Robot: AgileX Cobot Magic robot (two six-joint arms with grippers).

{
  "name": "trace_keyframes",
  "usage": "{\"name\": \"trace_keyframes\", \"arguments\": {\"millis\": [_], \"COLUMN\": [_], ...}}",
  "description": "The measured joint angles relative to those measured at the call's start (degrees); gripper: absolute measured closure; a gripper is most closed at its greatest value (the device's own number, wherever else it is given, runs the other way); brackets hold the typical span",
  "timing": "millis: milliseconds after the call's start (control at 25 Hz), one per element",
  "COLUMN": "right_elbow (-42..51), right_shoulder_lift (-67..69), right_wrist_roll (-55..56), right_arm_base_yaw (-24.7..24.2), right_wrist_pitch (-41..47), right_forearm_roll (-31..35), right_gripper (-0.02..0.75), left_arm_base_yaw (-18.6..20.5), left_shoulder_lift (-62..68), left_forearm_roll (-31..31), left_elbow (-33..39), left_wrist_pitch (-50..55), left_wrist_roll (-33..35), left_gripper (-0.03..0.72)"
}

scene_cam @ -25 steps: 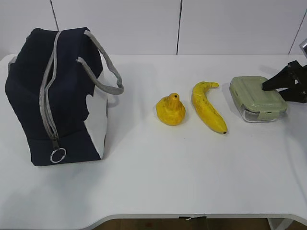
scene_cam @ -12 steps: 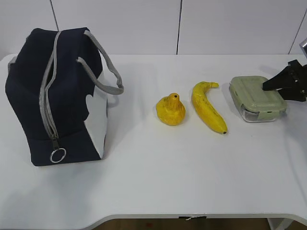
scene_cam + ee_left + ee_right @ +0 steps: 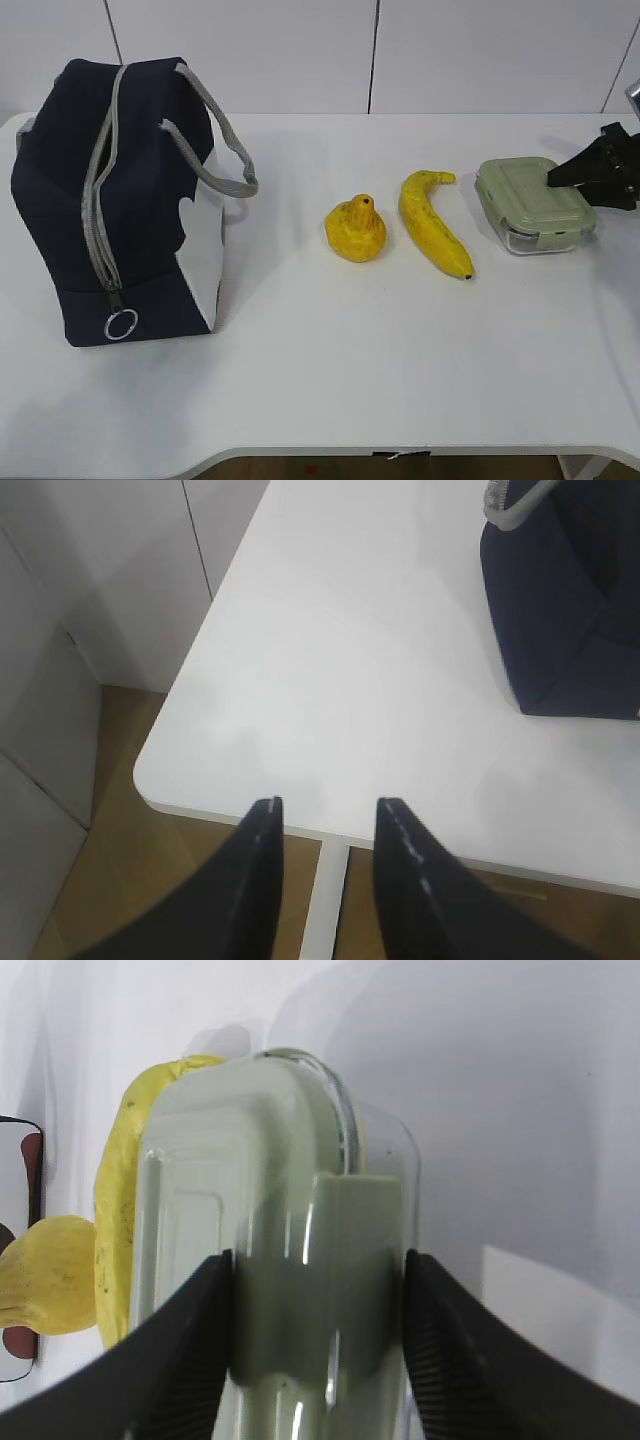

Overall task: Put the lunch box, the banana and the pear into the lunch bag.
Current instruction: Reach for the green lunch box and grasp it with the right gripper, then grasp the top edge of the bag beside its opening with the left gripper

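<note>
Clear rectangular lunch box [image 3: 535,205] with sage-green snap lid near the white tabletop's [image 3: 330,360] right edge; right hand [image 3: 318,1335] straddled its long side edge, one pad over the lid, the other against the side, grip unconfirmed. Rigid, smooth, probably slippery: clamp across the lid's latch end

Light was bright, even and diffuse, seemingly from above, leaving only soft, faint shadows on the table [image 3: 330,350]. The exterior view was sharp throughout. In the right wrist view the lunch box [image 3: 290,1260] showed glare streaks toward 6 o'clock, and the close fingers [image 3: 180,1360] looked slightly blurred.
</note>
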Motion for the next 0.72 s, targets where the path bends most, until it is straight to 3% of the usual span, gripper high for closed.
{"name": "trace_keyframes", "arguments": {"millis": [720], "right_elbow": [0.0], "right_shoulder_lift": [0.0], "right_wrist_roll": [0.3], "right_arm_base_yaw": [0.0], "right_wrist_pitch": [0.0], "right_forearm_roll": [0.1], "right_gripper": [0.339], "left_arm_base_yaw": [0.0], "left_shoulder_lift": [0.0], "left_forearm_roll": [0.0], "left_elbow": [0.0], "left_wrist_pitch": [0.0], "left_wrist_roll": [0.0], "left_gripper": [0.447]}}
